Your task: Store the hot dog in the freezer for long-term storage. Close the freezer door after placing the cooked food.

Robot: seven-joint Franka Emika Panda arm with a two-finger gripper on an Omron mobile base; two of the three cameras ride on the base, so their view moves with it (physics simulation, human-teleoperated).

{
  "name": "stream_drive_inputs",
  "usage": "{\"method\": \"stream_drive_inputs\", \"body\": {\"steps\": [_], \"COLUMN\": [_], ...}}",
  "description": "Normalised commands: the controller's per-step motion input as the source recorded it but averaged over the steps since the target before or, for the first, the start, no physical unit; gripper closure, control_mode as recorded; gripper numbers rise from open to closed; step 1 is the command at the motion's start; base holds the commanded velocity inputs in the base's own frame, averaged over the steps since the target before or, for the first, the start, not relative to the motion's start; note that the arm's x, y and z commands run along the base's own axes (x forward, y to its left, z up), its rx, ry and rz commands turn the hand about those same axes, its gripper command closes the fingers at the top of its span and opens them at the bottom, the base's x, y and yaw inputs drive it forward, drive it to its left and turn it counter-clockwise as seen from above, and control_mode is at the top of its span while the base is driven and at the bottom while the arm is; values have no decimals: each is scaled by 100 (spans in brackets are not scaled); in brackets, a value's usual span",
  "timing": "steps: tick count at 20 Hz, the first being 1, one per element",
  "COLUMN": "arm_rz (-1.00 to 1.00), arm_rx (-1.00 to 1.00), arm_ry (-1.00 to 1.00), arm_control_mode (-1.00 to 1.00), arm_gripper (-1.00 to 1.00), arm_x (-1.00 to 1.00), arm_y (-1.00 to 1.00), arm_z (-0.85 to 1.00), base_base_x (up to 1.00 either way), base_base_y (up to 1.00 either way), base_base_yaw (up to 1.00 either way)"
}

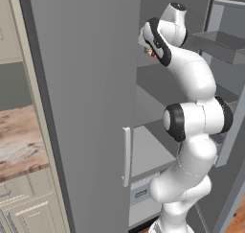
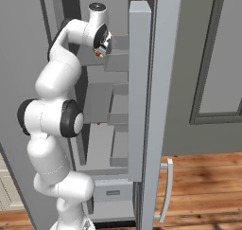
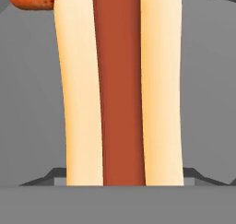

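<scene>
Grey matte freezer [image 2: 97,101] shelves | gripper [image 2: 100,51] clamps hot dog [image 3: 119,87] (smooth tan bun, glossy sausage) | freezer door [image 2: 140,89] wide open

Hot dog [image 3: 119,89] — inside open freezer [image 2: 101,101]

From my station the light reads flat and even, with no single source I can pick out and no glare on any surface. The freezer [image 1: 158,88] interior sits dimmer than its outer panels, its back wall darkening toward 12 o'clock in the left base view. The arm's white shell shows soft shading along its undersides, without hard cast shadows. Both base views are soft and coarse, with jagged edges. In the hand view the hot dog [image 3: 119,89] looks smooth and slightly blurred. Straight lines stay straight at the frame edges.
</scene>
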Motion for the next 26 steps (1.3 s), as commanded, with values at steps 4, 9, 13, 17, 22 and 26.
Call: {"method": "stream_drive_inputs", "body": {"steps": [4,9,13,17,22,26], "arm_rz": [0,0,0,0,0,0], "arm_rx": [-3,-2,0,0,0,0], "arm_ry": [0,-1,0,0,0,0], "arm_control_mode": [-100,-100,-100,-100,-100,-100], "arm_gripper": [100,100,100,100,100,-100], "arm_x": [9,10,11,10,1,0], "arm_y": [0,0,0,0,0,0], "arm_z": [-23,-15,-7,-7,0,0], "base_base_x": [0,0,0,0,0,0], "base_base_y": [0,0,0,0,0,0], "base_base_yaw": [0,0,0,0,0,0]}}
